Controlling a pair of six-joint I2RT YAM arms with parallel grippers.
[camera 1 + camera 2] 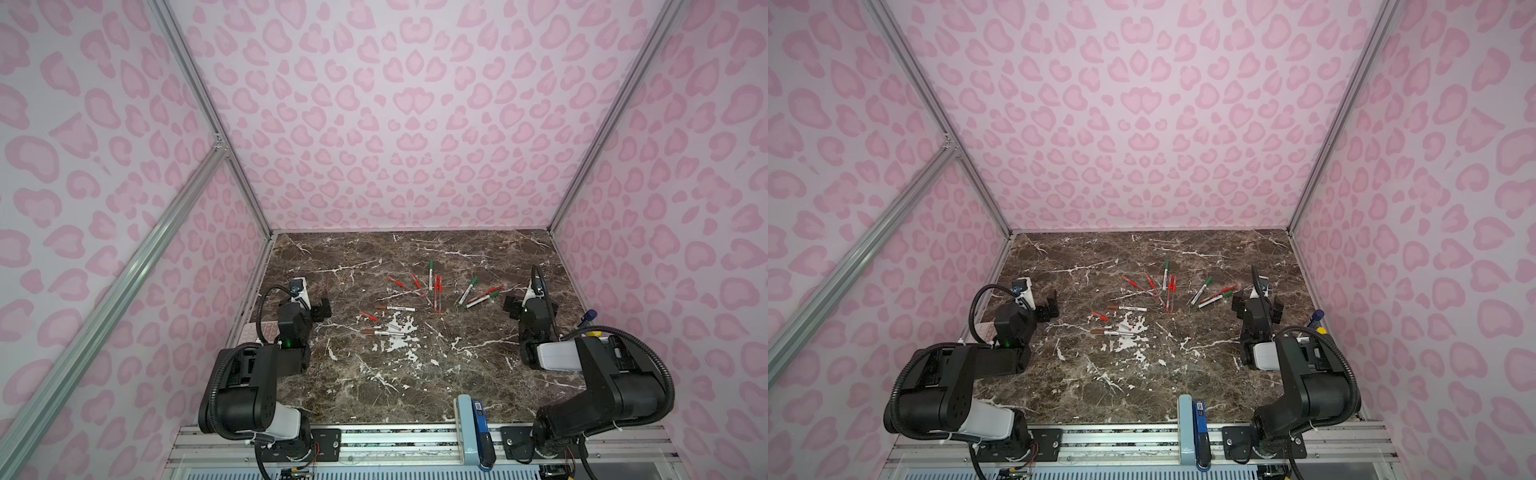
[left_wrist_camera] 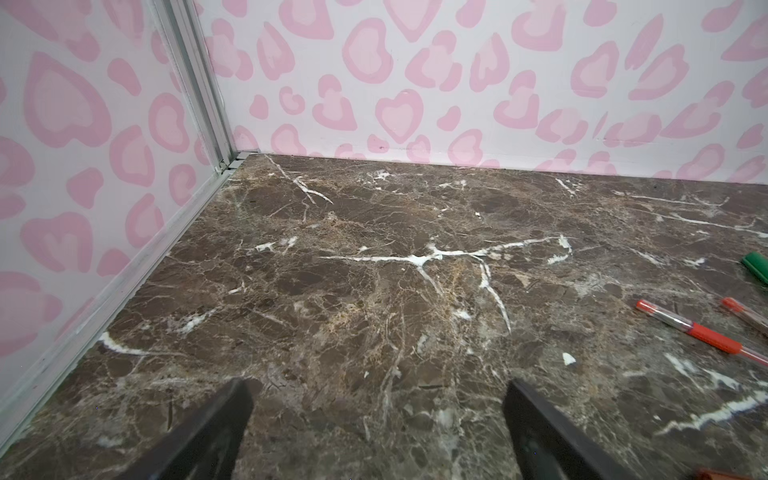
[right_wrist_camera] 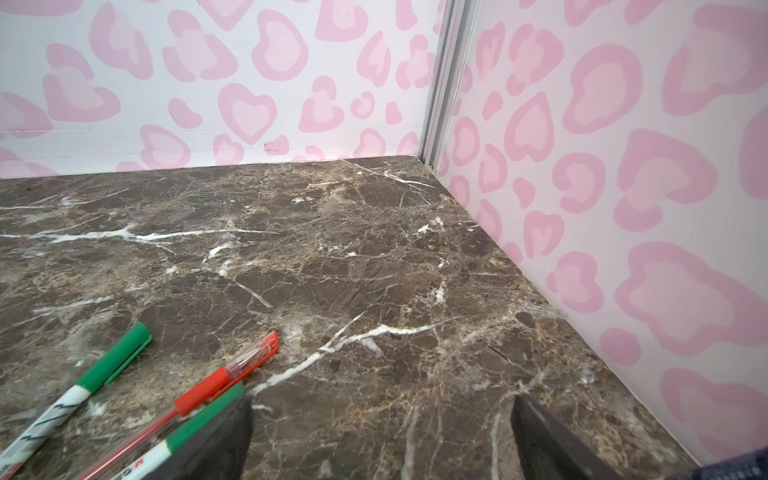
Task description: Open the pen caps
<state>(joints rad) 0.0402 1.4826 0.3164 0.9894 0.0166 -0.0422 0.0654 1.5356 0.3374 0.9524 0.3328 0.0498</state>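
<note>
Pink heart-print walls [image 1: 415, 104] enclose brown marble tabletop [image 1: 415, 374].

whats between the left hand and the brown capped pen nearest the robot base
Nothing but bare marble tabletop between the left hand and that brown-capped pen, in both top views.

Both top views overlook the whole table [image 1: 415, 386] (wrist cameras sit low, facing far corners).

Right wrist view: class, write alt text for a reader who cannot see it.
The right gripper, open and empty, hangs over a brown marble table. Beside it lie a green-capped pen, a red pen and a second green-capped pen. Pink-heart walls meet in a corner behind.
</note>
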